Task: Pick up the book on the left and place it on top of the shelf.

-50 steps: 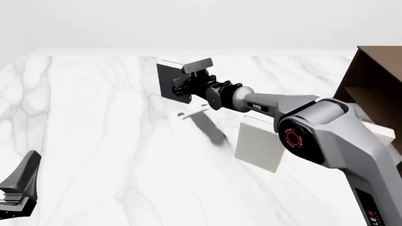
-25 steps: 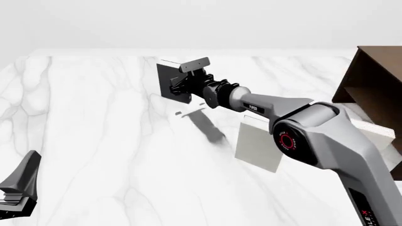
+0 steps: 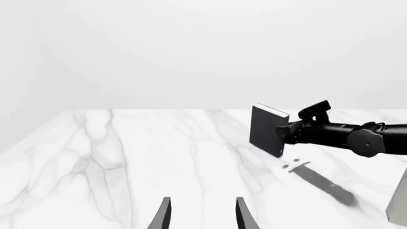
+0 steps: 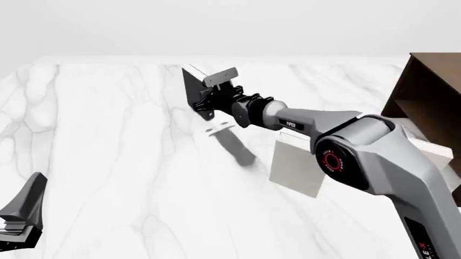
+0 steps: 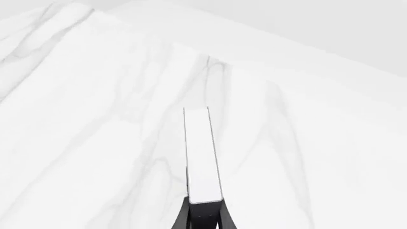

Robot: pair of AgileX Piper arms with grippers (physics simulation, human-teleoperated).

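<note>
The black book [image 4: 191, 89] stands near the table's middle back, turned nearly edge-on and slightly tilted. My right gripper [image 4: 207, 100] is shut on its near edge. The left wrist view shows the book [image 3: 265, 130] with the right gripper [image 3: 283, 133] clamped on its side, its lower edge just above the marble. The right wrist view shows its white page edge [image 5: 202, 152] between the fingers [image 5: 184, 218]. The dark brown shelf [image 4: 432, 97] is at the far right. My left gripper [image 4: 18, 218] is open and empty at the front left, and it also shows in the left wrist view [image 3: 202, 217].
A light grey book [image 4: 295, 164] stands upright under the right arm, and shows at the edge of the left wrist view [image 3: 399, 202]. Another pale book [image 4: 432, 154] shows partly behind the right arm, by the shelf. The white marble table [image 4: 108, 140] stretches left.
The right gripper has turned the black book, so its cover now faces more sideways, and shifted it slightly up. The left arm has not moved.
</note>
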